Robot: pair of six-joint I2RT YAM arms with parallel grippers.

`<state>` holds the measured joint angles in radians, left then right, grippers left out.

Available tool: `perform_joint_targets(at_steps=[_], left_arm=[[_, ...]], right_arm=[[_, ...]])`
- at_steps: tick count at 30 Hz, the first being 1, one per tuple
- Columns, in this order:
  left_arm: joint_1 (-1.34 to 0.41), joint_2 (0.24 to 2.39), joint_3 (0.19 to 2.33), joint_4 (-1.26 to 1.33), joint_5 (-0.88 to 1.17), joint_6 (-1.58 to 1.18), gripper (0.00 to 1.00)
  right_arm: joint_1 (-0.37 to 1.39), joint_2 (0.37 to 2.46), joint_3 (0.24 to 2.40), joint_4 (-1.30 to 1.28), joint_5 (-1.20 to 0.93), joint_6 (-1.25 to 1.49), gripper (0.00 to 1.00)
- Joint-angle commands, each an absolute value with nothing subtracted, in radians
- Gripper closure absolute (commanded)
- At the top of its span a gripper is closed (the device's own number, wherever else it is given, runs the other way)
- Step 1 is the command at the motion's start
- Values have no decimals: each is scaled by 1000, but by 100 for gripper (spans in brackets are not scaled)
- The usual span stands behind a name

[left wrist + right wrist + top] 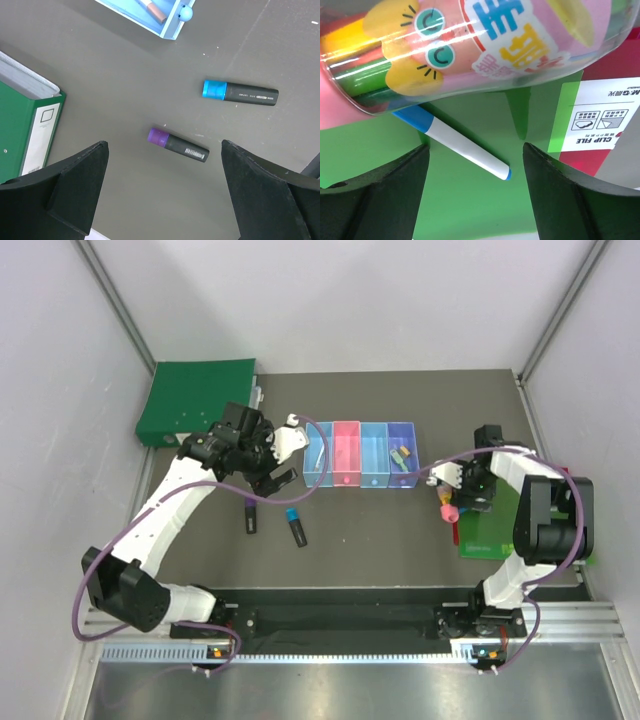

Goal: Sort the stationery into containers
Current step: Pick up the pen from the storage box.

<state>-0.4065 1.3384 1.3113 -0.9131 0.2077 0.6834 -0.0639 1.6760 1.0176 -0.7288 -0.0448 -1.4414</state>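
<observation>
Jaws on your left gripper [283, 456] are spread wide with nothing in them. Jaws on your right gripper [462, 490] are also parted and empty.

Top view: the left gripper hangs left of centre, just beside the left end of the row of containers [358, 455]. The purple-capped marker [250, 518] and blue-capped marker [296, 527] lie on the bench [380, 540] just below it in frame, near each other but not touching. Green binder [195, 395] is at upper left. The right gripper sits at the right of frame over a green clip-file pack [490, 540], well apart from both markers. Your left arm is clearly the nearer one.

Left wrist view: the purple-capped marker sits mid-frame, between the two jaw tips, cap to the left and barrel running right and slightly down. The blue-capped one lies up and right of it, near level, cap left. A container corner shows at the top edge with a pen inside. The purple marker's long axis runs nearly along the line from jaw to jaw. My judgement is that you should turn the wrist crosswise before dropping, or the jaws will meet its ends.

Right wrist view: a pen tube [470, 45] fills the top of frame beyond the jaw tips, not gripped. A white pen [462, 147] lies under it on the green pack, slanting down-right between the jaws.
</observation>
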Motion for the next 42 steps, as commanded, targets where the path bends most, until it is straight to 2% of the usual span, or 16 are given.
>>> perform_joint_targets(at_steps=[1, 5, 11, 12, 17, 20, 21, 26, 27, 32, 42], left_arm=[[-403, 1341, 1347, -913, 210, 689, 1], [-403, 1333, 1318, -891, 221, 690, 1], [-403, 1342, 1316, -868, 238, 672, 1], [-403, 1341, 1316, -867, 236, 672, 1], [-403, 1325, 1307, -874, 227, 696, 1], [-403, 1319, 1307, -876, 222, 696, 1], [-402, 1318, 1307, -876, 225, 693, 1], [-403, 1307, 1308, -879, 232, 686, 1], [-403, 1304, 1308, -880, 230, 686, 1], [-403, 1301, 1319, -885, 236, 686, 1], [-403, 1301, 1359, -870, 244, 745, 1]], right_arm=[[-94, 1665, 1037, -750, -124, -1424, 23], [-103, 1612, 1019, -776, -146, -1427, 23], [-101, 1623, 968, -756, -112, -1428, 36], [-101, 1629, 965, -752, -107, -1428, 42], [-100, 1666, 951, -753, -95, -1419, 55], [-98, 1681, 948, -752, -94, -1401, 72], [-98, 1689, 950, -753, -95, -1394, 80], [-97, 1683, 924, -744, -89, -1379, 92], [-97, 1671, 919, -744, -87, -1381, 98], [-98, 1608, 911, -791, -87, -1382, 100], [-101, 1335, 931, -937, -100, -1413, 100]])
